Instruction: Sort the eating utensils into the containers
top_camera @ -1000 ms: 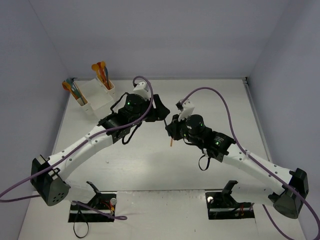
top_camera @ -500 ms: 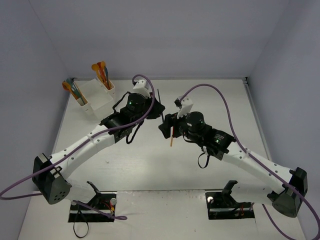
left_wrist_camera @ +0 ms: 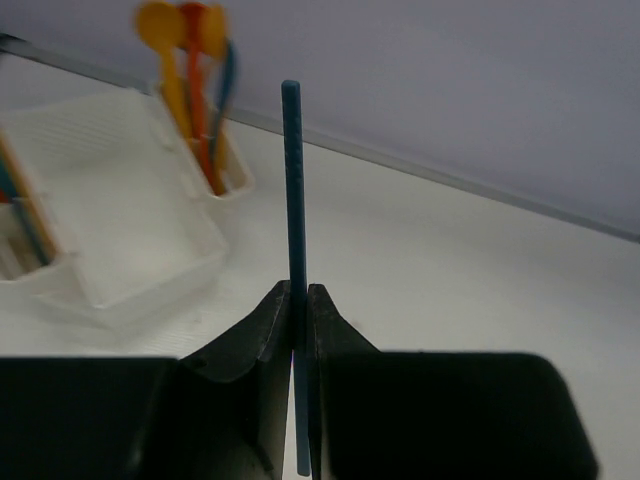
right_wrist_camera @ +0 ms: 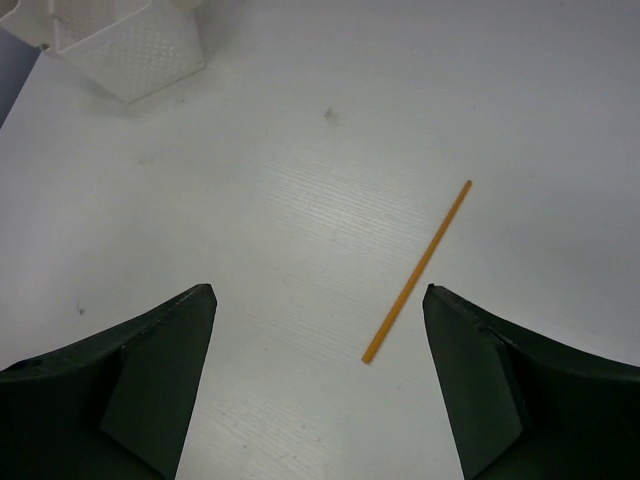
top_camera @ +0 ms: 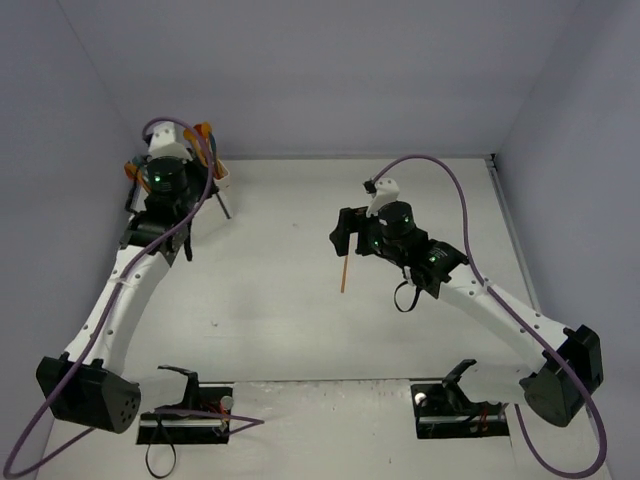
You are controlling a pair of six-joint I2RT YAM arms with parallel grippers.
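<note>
Pale lilac walls [top_camera: 320,70] close in a white bench [top_camera: 280,330]. From above, the containers [top_camera: 190,190] sit at its far left corner. The left arm [top_camera: 130,270] reaches over them, and a blue utensil [top_camera: 220,203] juts out beside the block. An orange utensil [top_camera: 344,272] lies mid-bench, its long axis running near to far, just nearward of the right claw [top_camera: 345,238].

In the left wrist view, the left claw [left_wrist_camera: 298,310] is pinched on the blue utensil, which stands straight out from it. The bins lie ahead and to the left.

In the right wrist view, the right claw is spread and empty. The orange utensil slants between its fingers, nearer the right one.
</note>
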